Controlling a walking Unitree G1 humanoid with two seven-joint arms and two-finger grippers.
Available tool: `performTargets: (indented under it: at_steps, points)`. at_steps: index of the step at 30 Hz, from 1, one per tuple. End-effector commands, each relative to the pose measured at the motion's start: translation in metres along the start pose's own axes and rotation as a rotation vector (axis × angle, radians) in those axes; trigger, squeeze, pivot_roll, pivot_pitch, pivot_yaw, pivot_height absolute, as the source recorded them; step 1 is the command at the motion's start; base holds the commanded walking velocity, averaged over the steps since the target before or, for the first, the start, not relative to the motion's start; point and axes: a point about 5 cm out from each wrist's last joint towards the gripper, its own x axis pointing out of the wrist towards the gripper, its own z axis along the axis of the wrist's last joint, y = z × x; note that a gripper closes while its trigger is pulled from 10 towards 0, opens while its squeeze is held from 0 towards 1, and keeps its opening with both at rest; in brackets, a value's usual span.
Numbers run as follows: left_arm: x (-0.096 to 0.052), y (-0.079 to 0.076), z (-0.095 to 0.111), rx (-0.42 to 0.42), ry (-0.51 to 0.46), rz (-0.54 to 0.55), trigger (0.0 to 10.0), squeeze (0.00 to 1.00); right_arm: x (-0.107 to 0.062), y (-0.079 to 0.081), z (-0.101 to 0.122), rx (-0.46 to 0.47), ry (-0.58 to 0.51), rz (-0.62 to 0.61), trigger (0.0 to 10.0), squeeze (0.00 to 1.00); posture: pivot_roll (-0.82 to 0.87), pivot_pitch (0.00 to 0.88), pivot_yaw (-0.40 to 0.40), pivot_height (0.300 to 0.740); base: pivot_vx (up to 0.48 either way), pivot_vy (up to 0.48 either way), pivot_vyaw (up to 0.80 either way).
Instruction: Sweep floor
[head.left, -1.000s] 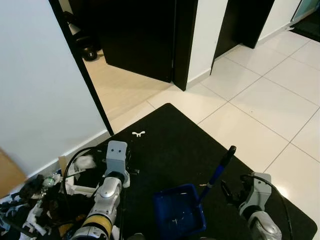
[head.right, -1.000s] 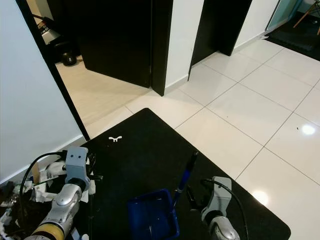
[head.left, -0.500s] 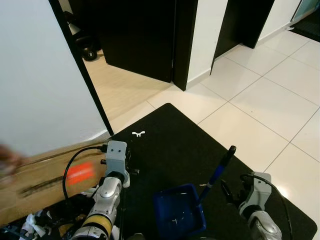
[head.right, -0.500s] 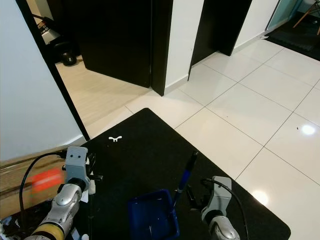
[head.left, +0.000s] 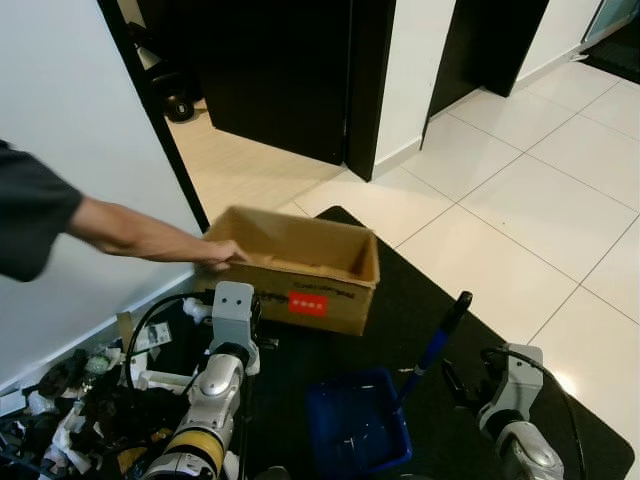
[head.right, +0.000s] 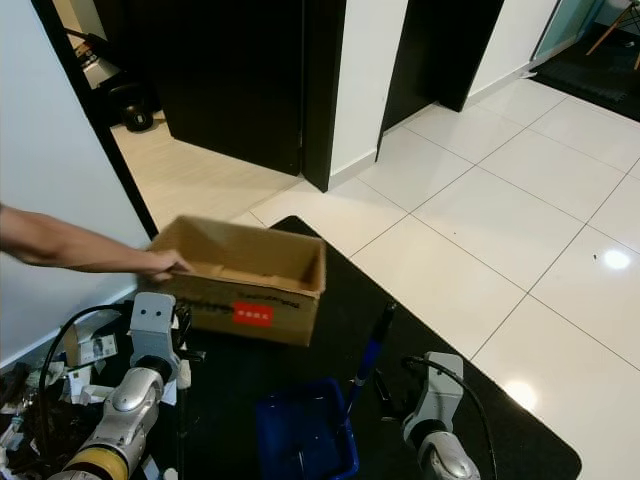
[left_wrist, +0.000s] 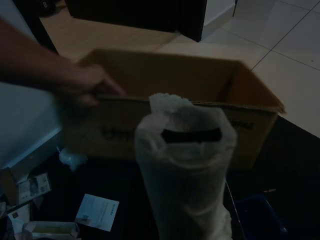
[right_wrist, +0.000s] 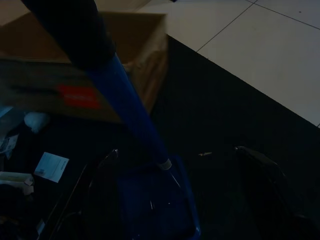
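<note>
Resting on black mat (head.left: 400, 300), open cardboard box (head.left: 300, 270) is gripped at near-left rim by person's hand (head.left: 222, 252). Blue dustpan (head.left: 358, 425) lies at mat's near edge, handle (head.left: 437, 338) angled up toward right hand (right_wrist: 175, 165); black fingers spread either side of handle, not touching. Left hand (left_wrist: 192, 135) pinches white wrapped roll (left_wrist: 182, 170), held upright before box. Litter pile (head.left: 80, 400) is heaped by wall at left.

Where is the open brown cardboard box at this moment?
In the head views, the open brown cardboard box sits on the black mat, left of centre, just beyond the blue dustpan, with a person's hand gripping its left rim.
</note>
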Motion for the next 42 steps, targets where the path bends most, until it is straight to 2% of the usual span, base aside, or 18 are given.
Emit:
performTargets:
  at_steps: [1,42]
  points:
    - [-0.0230,-0.0008,-0.0446,-0.032,0.218,0.030,10.0,0.00,-0.0009,-0.0033,-0.0001,0.011,0.005,-0.012,10.0,0.00,0.03,0.098,-0.029,0.740,0.000,0.000,0.00]
    - [-0.0220,-0.0005,-0.0438,-0.032,0.218,0.030,10.0,0.00,0.0000,-0.0030,0.0007,0.011,0.005,-0.012,10.0,0.00,0.03,0.103,-0.029,0.740,0.000,0.000,0.00]
